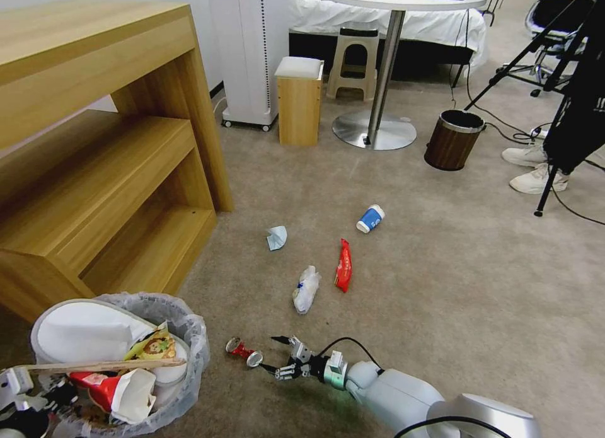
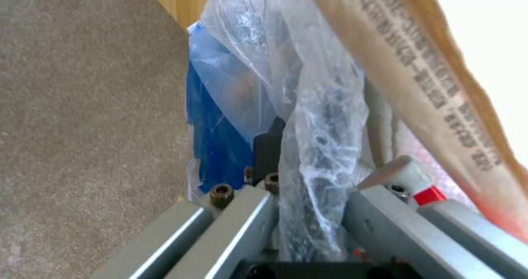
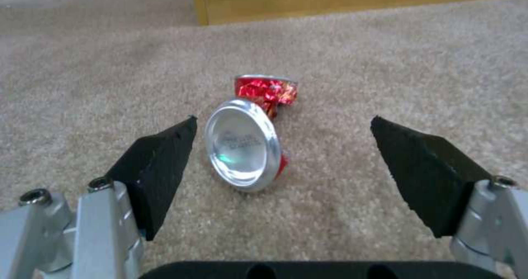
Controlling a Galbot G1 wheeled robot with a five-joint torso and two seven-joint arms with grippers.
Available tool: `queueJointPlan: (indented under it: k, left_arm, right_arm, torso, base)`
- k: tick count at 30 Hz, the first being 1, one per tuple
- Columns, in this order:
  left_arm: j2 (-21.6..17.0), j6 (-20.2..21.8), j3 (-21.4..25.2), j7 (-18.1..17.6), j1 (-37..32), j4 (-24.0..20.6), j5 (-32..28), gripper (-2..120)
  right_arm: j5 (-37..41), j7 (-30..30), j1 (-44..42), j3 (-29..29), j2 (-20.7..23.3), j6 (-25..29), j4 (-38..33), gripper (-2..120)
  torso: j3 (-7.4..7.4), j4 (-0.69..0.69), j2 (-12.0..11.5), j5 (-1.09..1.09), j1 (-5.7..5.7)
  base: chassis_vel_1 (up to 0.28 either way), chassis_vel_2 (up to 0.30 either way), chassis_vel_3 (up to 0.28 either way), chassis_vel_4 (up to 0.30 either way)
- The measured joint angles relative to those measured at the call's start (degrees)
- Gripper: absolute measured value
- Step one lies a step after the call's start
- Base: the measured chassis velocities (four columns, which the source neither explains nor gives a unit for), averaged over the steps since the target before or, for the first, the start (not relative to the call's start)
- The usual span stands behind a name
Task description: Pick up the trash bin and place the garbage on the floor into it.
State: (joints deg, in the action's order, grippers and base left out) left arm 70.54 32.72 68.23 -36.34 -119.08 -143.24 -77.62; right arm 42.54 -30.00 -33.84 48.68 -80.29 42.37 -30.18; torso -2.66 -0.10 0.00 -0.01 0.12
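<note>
While left gripper (image 2: pixel 308 196) clamps trash bin (image 1: pixel 183 337) rim, right gripper (image 3: pixel 283 163) sits low over floor (image 1: pixel 441 287), jaws spread wide, empty, crushed red can (image 3: pixel 247 143) just ahead between pads. Advice: advance, centre can, close across crumpled waist, not slick end.

Little can be read here. In the left wrist view a tan paper strip (image 2: pixel 434 76) beside the crinkled plastic bag (image 2: pixel 308 89) carries 2 rows of small dark printed characters along its length, too blurred to make out. In the right wrist view the silver end of the crushed red can (image 3: pixel 242 147) bears a few lines of faint embossed lettering, also illegible. The blue paper cup (image 1: pixel 370 219) on the carpet has a white printed band whose marks are too small to tell
</note>
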Motion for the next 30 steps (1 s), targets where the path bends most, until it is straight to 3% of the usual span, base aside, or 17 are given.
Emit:
queueJointPlan:
  k: [30]
  left_arm:
    - [-0.3,-0.4,0.0,0.3,0.1,0.0,-0.2,0]
  right_arm:
    - [-2.3,1.4,-0.2,2.1,-4.4,-1.1,3.7,89]
  torso:
    - [0.00,0.00,0.0,0.00,0.00]
  base:
    - [0.000,0.000,0.000,0.000]
